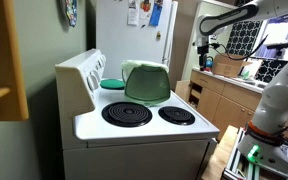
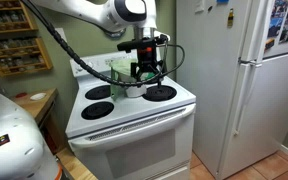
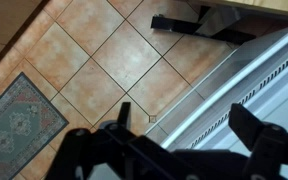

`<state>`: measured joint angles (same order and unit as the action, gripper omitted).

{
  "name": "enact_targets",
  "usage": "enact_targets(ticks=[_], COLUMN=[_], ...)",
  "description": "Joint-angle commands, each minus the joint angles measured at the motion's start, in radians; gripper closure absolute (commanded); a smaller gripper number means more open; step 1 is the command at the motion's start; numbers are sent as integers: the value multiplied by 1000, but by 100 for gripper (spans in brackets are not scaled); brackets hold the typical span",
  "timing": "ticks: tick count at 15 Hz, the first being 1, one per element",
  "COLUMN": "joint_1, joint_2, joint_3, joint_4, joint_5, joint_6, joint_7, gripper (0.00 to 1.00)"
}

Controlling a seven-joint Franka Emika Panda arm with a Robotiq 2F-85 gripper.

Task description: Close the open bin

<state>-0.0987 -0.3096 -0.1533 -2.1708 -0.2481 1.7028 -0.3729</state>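
**Tally on and around the worktop**

The worktop (image 1: 89, 126) carries one green-lidded bin (image 1: 147, 83) and one flat teal dish (image 1: 112, 84), both toward its back edge. Three coil burners (image 2: 97, 108) can be counted in an exterior view. In the opposite exterior view only two show, both along the stove's left side. Any burner behind the bin cannot be counted. One white fridge (image 2: 248, 90) appears in both exterior views. There is one robot arm (image 2: 84, 12) with one gripper (image 2: 147, 76). The wrist view shows the gripper's two fingers (image 3: 267, 143) and one patterned rug (image 3: 19, 128) on the tiled floor.
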Motion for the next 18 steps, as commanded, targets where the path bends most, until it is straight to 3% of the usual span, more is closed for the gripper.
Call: enact_targets(ticks=[1,11,18], joint_1=[4,11,141], joint_2=[0,-5,-115], joint_3=[-3,5,92], joint_4=[2,-4,-149], joint_5=[-1,4,185], joint_6=[-2,-2,24], joint_7=[1,5,-37], gripper=[0,0,0])
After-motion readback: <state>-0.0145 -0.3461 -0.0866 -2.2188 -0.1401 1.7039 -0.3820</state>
